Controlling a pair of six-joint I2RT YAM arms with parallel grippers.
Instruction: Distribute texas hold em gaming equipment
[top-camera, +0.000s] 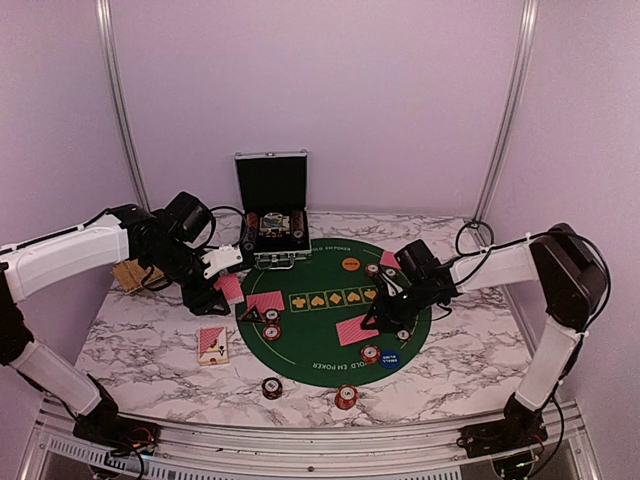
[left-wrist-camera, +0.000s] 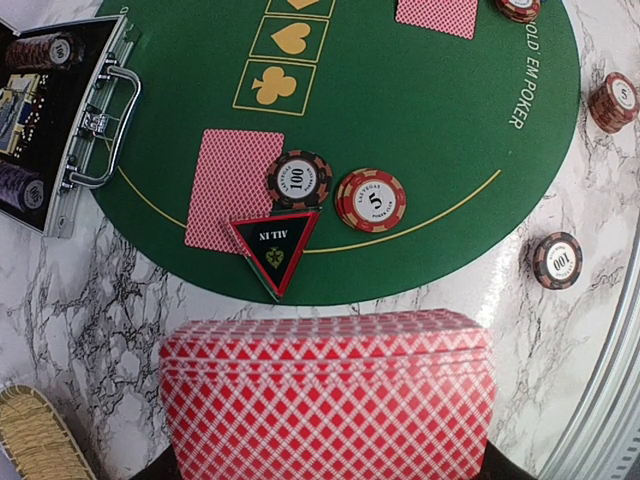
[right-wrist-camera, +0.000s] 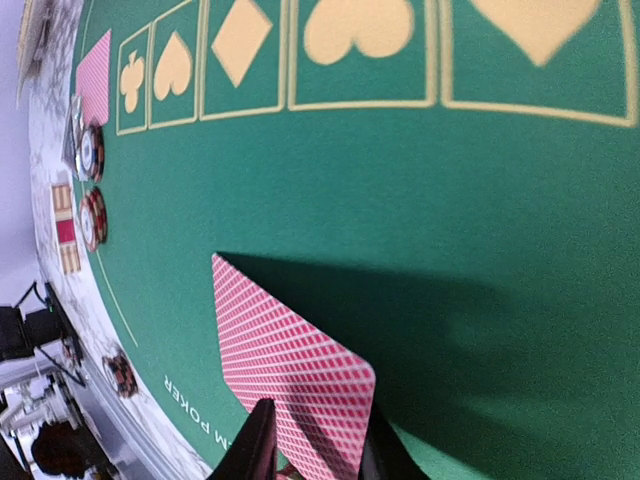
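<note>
My left gripper (top-camera: 226, 286) hovers by the green mat's (left-wrist-camera: 400, 140) left edge, shut on a deck of red-backed cards (left-wrist-camera: 328, 395) that hides its fingers. Below it lie a single card (left-wrist-camera: 233, 187), the black triangular marker (left-wrist-camera: 275, 245) and two chip stacks (left-wrist-camera: 371, 199). My right gripper (right-wrist-camera: 318, 450) stands low over the mat's right half, its fingers slightly apart on either side of the near end of a red-backed card (right-wrist-camera: 285, 350). That card (top-camera: 356, 330) is tilted, its near end raised off the felt. An orange disc (top-camera: 349, 264) and a blue disc (top-camera: 389, 358) also lie on the mat.
The open black case (top-camera: 272, 215) with chips stands at the back. A woven tray (top-camera: 130, 275) sits at the far left. A card box (top-camera: 212, 344) and chip stacks (top-camera: 346, 397) (top-camera: 271, 387) lie on the marble near the front edge. Another card (top-camera: 390, 259) lies behind my right arm.
</note>
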